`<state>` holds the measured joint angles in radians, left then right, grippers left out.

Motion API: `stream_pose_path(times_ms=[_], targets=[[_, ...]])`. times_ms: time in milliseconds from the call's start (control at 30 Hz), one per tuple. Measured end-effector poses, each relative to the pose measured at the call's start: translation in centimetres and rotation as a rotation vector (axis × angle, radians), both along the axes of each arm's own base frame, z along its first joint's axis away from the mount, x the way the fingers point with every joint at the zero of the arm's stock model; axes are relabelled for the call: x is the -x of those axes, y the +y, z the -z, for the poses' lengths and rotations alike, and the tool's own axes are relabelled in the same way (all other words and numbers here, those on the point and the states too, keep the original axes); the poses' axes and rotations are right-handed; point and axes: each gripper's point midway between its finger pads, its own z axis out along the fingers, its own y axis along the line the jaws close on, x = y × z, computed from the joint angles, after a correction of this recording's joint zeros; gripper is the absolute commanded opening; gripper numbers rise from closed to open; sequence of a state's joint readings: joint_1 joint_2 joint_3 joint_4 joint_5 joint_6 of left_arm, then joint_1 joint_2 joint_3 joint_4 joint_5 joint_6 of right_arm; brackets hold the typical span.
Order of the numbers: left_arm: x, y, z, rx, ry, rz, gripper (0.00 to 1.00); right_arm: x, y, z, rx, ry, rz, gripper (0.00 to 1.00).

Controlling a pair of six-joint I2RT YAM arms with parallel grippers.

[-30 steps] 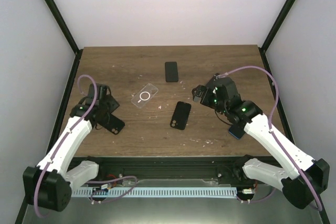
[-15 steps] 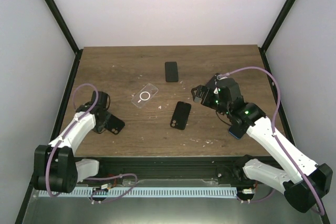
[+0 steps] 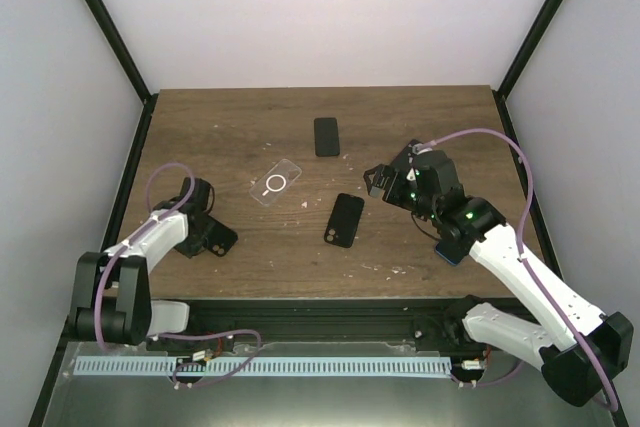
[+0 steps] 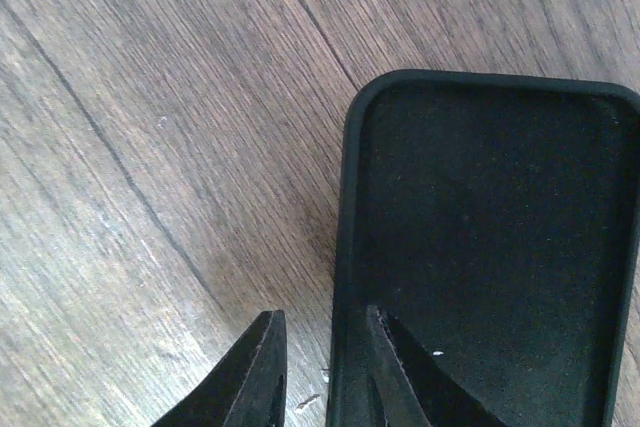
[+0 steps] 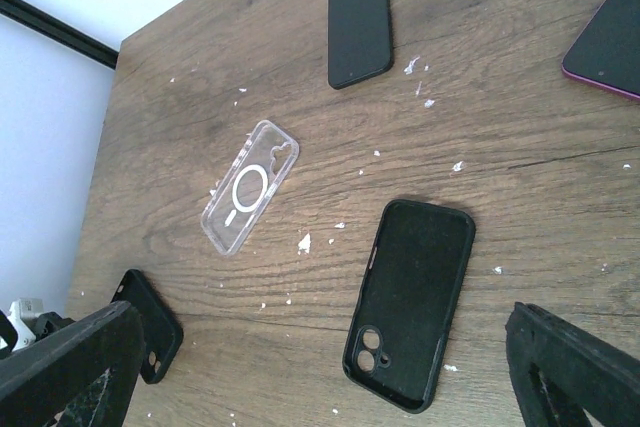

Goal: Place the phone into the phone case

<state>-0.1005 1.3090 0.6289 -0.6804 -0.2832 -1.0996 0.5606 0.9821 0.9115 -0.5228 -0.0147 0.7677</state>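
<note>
**A:** What lies nearest?

**B:** A black case (image 3: 216, 238), open side up, sits close to the left edge of the tabletop (image 3: 440, 117), toward the near side. The left gripper (image 4: 322, 372) is down at it. Its jaws are narrow and straddle the case's wall, one finger inside and one outside. A sliver of wood shows between the outer finger and the wall.

**A:** And near the right edge?

**B:** A purple-rimmed phone (image 5: 612, 42) lies flat there, partly under the right arm.

**A:** What's in the middle?

**B:** A second black case (image 3: 345, 219) lies open side up, with its camera cutout at the near end. The right gripper (image 3: 384, 175) is held above the tabletop, just beyond that case and to its right. Its jaws are spread wide and hold nothing.

**A:** Farther back?

**B:** A clear case (image 3: 275, 184) with a white ring lies tilted, left of centre. Beyond it, toward the far edge and about midway across, the black phone (image 3: 326, 136) lies flat, well apart from every case.
</note>
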Motion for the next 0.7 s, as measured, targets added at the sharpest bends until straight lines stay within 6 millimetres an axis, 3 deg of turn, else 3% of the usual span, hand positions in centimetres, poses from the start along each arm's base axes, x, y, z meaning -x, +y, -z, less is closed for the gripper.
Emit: stream_pose_path(times_ms=[167,300,533,700], targets=[[-0.4,-0.4,0.7,0.018,-0.002,0.011,0.18,0.0,0.0,0.0,0.000,0.000,0.000,1.00],[-0.6,-0.7,1.0,0.033,-0.005,0.021,0.00,0.0,-0.2,0.2,0.008,0.005,0.007,1.00],[-0.8,-1.1,1.1,0.057,-0.010,0.056,0.00,0.0,-0.9,0.7,0.039,0.019,0.037,1.00],[-1.4,-2.9,0.9,0.112,-0.029,0.152,0.00,-0.4,-1.4,1.6,0.080,0.068,0.075,1.00]])
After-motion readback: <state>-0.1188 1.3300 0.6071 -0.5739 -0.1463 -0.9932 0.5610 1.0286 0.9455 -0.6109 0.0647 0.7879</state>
